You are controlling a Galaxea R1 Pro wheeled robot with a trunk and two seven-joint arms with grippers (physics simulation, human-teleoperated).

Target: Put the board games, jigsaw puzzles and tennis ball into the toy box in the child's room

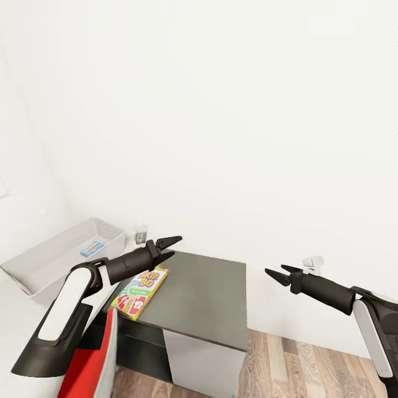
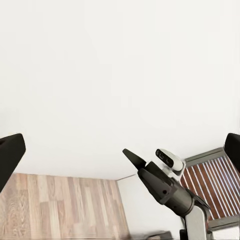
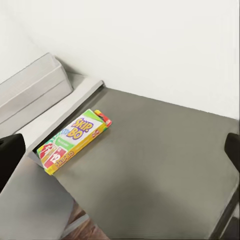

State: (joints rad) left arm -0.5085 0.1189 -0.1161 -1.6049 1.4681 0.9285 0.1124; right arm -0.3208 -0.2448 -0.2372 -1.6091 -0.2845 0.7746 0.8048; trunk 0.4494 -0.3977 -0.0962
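Nearest us, low at the left, our left gripper (image 1: 167, 247) shows at the far-left corner of the dark grey cabinet (image 1: 210, 298), jaws wide open and holding nothing. Over on the right, our right gripper (image 1: 281, 273) hovers just off the cabinet's right side, above the wood floor (image 1: 309, 359); its jaws look wide open and bare too, though in its own wrist view we catch just the dark tips at the picture edges.

Just under the left gripper lies the Skip-Bo box (image 1: 140, 292), flat on the cabinet's left edge, one end hanging a touch past it. Not in the tray yet, so that one is still ours to move.

Farther left and beyond, the light grey tray (image 1: 33, 276) sits on the pale table (image 1: 14, 326), and there is a small blue flat thing (image 1: 92, 249) lying inside it. We judge that one toy is home, likely the blue game, but it is too small to read.

The rest we cannot account for: the near end of the tray is cut off behind our arm, and a red shape (image 1: 88, 365) at the bottom left is too cropped to name. So plenty left, by our reckoning.
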